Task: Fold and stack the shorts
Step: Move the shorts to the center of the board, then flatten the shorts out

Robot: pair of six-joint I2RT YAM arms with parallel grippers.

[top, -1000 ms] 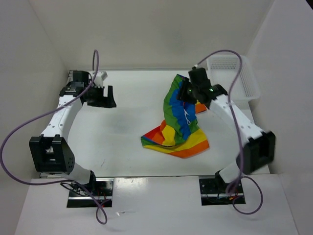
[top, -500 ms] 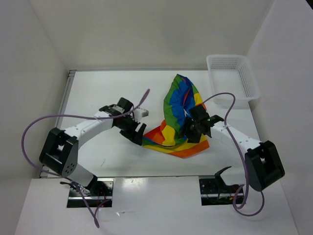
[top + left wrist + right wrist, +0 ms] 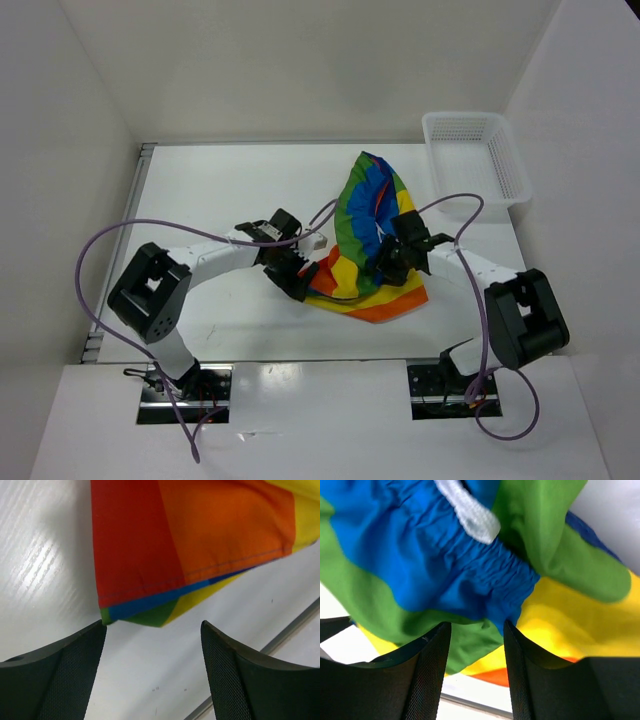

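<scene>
Table [image 3: 220, 190]: shorts [image 3: 355, 235] sit mid-right in a crumpled heap, waistband end humped up, not flat. Basket [image 3: 510, 165] is in the far right corner, well apart. Left gripper [image 3: 153, 625]: jaws wide apart, low at the red-orange hem corner, nothing clamped. Right gripper [image 3: 476, 625]: fingers straddle the bunched blue waistband; can't tell if they're pinching it. Drawstring [image 3: 470, 512] lies loose just above. Risks: left closes on the top layer only, so layers split on the pull. Right snags the drawstring or drags the heap, and the fold goes skewed.
</scene>
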